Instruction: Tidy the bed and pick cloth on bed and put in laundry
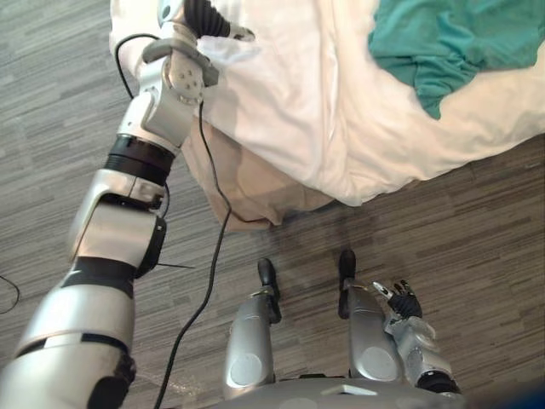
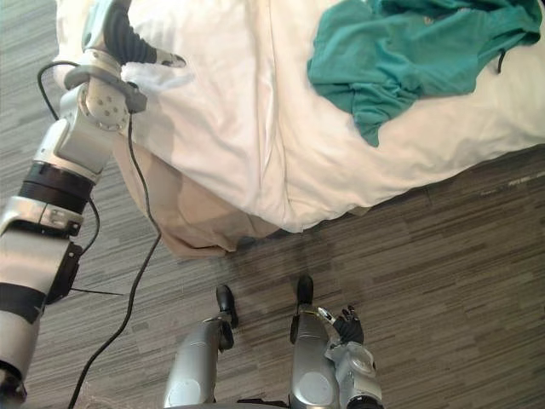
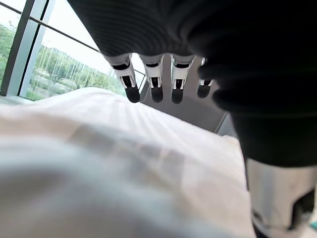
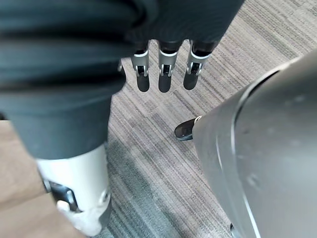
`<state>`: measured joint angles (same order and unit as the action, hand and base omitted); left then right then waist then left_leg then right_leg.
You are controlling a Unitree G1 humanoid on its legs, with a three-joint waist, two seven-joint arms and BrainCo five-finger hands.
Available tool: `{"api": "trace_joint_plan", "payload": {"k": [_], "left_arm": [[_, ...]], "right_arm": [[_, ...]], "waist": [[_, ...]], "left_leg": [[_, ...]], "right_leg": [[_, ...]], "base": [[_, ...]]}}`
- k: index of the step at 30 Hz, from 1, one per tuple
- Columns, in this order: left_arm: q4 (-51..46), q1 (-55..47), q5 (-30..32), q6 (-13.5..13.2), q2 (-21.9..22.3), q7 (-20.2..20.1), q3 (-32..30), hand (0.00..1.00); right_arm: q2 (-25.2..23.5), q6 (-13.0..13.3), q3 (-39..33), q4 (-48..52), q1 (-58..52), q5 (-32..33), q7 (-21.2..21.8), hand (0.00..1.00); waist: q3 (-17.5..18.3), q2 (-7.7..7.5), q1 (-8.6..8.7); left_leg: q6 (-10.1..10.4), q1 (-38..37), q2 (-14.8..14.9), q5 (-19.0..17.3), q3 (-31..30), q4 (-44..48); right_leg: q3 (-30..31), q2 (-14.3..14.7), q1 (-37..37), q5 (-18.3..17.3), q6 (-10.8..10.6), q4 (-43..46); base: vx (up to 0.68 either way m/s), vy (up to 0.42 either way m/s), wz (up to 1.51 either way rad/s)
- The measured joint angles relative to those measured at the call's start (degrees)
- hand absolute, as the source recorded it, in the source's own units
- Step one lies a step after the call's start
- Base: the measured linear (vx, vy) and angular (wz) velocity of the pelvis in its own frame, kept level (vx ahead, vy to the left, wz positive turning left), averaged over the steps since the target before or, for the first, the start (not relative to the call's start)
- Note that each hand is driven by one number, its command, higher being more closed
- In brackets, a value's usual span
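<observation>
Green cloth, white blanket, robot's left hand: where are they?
green cloth (image 2: 400,51), right eye view, middle of the crumpled fabric
white blanket (image 1: 281,94), left eye view, bare middle part
left hand (image 2: 132,41), right eye view, dark ribbed back

No text, label, number or sign is readable on the bed (image 1: 298,102) or cloth (image 1: 443,43)

A crumpled teal cloth (image 2: 400,51) lies spread out on the bed (image 2: 477,128), towards its right side, on a rumpled white duvet (image 2: 247,119) that hangs over the near corner, with a beige sheet (image 2: 183,217) drooping beneath it.
</observation>
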<state>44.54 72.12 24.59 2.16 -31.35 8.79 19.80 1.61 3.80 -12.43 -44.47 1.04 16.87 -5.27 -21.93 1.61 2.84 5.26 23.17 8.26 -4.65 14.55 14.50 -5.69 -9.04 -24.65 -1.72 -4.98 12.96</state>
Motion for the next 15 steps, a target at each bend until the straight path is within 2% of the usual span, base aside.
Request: {"api": "trace_joint_plan", "payload": {"k": [3, 7, 10, 13, 15], "left_arm": [[5.19, 1.17, 2.02, 0.37, 2.72, -2.66, -0.2, 1.0], [8.64, 4.52, 6.55, 1.92, 4.74, -2.53, -2.95, 1.0], [8.78, 5.0, 6.51, 2.54, 5.44, -2.59, -3.01, 1.0], [8.44, 5.31, 6.48, 2.62, 5.89, -3.53, -2.76, 1.0], [6.25, 5.46, 6.46, 2.42, 5.55, -4.03, -0.22, 1.0]], "right_arm": [[-0.25, -0.06, 1.55, 0.57, 1.31, 1.19, 0.03, 0.0], [-0.83, -0.04, 2.17, 1.11, 3.61, 4.53, 0.02, 0.0], [-0.77, 0.14, 2.19, 1.24, 4.97, 5.33, 0.0, 0.0], [-0.75, 0.38, 2.19, 1.3, 5.38, 6.07, 0.0, 0.0], [-0.7, 0.39, 2.18, 1.27, 5.18, 6.08, -0.14, 0.0]], "waist": [[-0.22, -0.32, -0.12], [-0.41, -0.67, -0.55], [-0.44, -0.71, -0.66], [-0.43, -0.7, -0.59], [-0.37, -0.78, -0.69]], "left_leg": [[-0.01, 1.44, 1.12, 0.0, 0.8, 1.13], [0.0, 3.54, 1.89, 0.0, 2.25, 2.02], [-0.05, 4.05, 2.11, -0.03, 2.39, 2.76], [-1.76, 4.31, 2.37, -1.61, 2.7, 2.89], [-2.24, 5.39, 2.2, -2.18, 2.9, 3.36]], "right_leg": [[-0.01, 0.74, -1.25, 1.66, 0.1, -0.01], [-0.03, 1.08, -3.05, 2.79, 0.03, -0.02], [-0.04, 1.11, -3.23, 3.61, -0.37, -0.05], [-0.05, 1.36, -3.5, 4.09, -0.83, -0.26], [-0.13, 1.03, -3.88, 4.09, -0.84, -0.81]], "base": [[-0.04, -0.009, -0.11], [-0.06, 0.02, -0.01], [-0.06, 0.025, -0.02], [-0.08, 0.051, -0.05], [-0.07, 0.043, 0.07]]}}
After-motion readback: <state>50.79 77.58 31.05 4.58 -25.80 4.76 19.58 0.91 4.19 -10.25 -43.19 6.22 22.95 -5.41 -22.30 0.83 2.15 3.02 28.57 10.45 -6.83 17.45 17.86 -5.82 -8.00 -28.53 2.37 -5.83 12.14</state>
